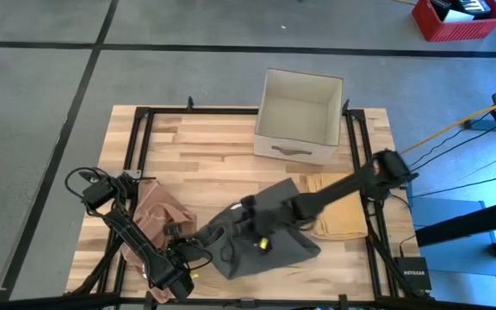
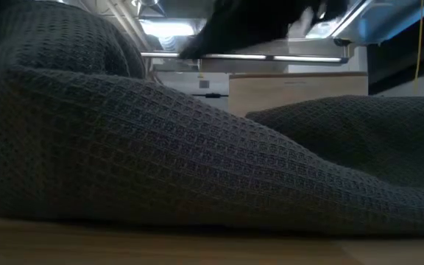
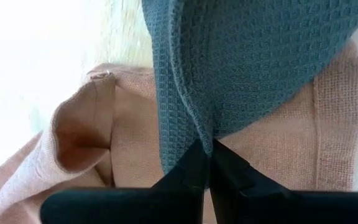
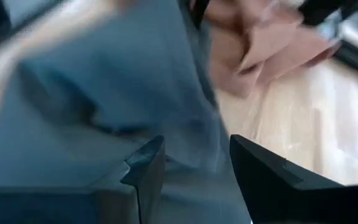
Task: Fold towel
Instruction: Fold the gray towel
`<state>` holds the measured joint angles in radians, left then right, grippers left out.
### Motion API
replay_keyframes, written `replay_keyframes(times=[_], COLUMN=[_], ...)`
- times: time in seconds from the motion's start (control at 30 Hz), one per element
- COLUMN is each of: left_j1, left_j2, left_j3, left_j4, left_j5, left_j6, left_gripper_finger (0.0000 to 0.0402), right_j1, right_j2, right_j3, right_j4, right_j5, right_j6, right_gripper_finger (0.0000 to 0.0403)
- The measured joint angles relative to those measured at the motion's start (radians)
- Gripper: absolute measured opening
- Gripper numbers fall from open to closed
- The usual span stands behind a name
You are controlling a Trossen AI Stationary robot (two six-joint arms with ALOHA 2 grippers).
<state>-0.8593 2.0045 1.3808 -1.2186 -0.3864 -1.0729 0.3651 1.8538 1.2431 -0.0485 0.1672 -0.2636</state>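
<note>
A dark grey waffle towel (image 1: 265,237) lies rumpled on the near middle of the wooden table (image 1: 205,146) and fills the low view (image 2: 197,147). Its left end overlaps a pink towel (image 1: 149,220). My left gripper (image 1: 203,245) is at that left end and is shut on the grey towel (image 3: 247,62). My right gripper (image 1: 244,226) reaches in from the right. It stands open (image 4: 194,165) just over the grey towel's middle (image 4: 104,93). The blur hides whether it touches the cloth. My left gripper pinches the grey towel's left edge (image 3: 205,134) between its two fingers, slanting down from the table's near left. The cloth creases where the fingers meet; one layer or several, I cannot tell. The pinched end is raised above the pink towel (image 3: 278,143); the rest lies on the table.
A yellow towel (image 1: 338,215) lies at the right, partly under my right arm. An open cardboard box (image 1: 300,116) stands at the far middle, and it also shows behind the towel in the low view (image 2: 293,92). Bare wood lies at the far left.
</note>
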Motion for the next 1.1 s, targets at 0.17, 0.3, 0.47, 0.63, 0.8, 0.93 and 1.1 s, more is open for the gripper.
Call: replay_keyframes(times=[0.17, 0.3, 0.47, 0.63, 0.8, 0.93, 1.1], left_j1=[0.0, 0.0, 0.0, 0.0, 0.0, 0.001, -0.002], left_j2=[0.0, 0.0, 0.0, 0.0, 0.0, 0.0, 0.0], left_j3=[0.0, 0.001, 0.001, 0.001, 0.001, 0.001, 0.039], left_j4=[0.005, 0.006, 0.006, 0.005, 0.004, -0.002, -0.071], left_j5=[-0.002, -0.002, -0.002, -0.002, -0.002, -0.002, -0.007], left_j6=[0.006, 0.006, 0.006, 0.0, 0.003, 0.016, -0.018], left_gripper_finger=[0.0006, 0.0003, 0.0005, 0.0004, 0.0004, 0.0005, 0.0002], right_j1=[-0.08, -0.114, -0.104, -0.07, -0.042, -0.045, 0.016], right_j2=[0.103, 0.156, 0.195, 0.197, 0.199, 0.188, 0.076], right_j3=[0.077, 0.129, 0.184, 0.185, 0.183, 0.186, 0.184], right_j4=[0.016, 0.024, -0.006, -0.035, -0.008, 0.129, -0.119], right_j5=[-0.116, -0.268, -0.49, -0.481, -0.309, -0.243, 0.006], right_j6=[-0.087, -0.168, -0.237, -0.245, -0.291, -0.262, -0.256], right_gripper_finger=[0.0183, 0.0183, 0.0183, 0.0177, 0.01, 0.0014, 0.0008])
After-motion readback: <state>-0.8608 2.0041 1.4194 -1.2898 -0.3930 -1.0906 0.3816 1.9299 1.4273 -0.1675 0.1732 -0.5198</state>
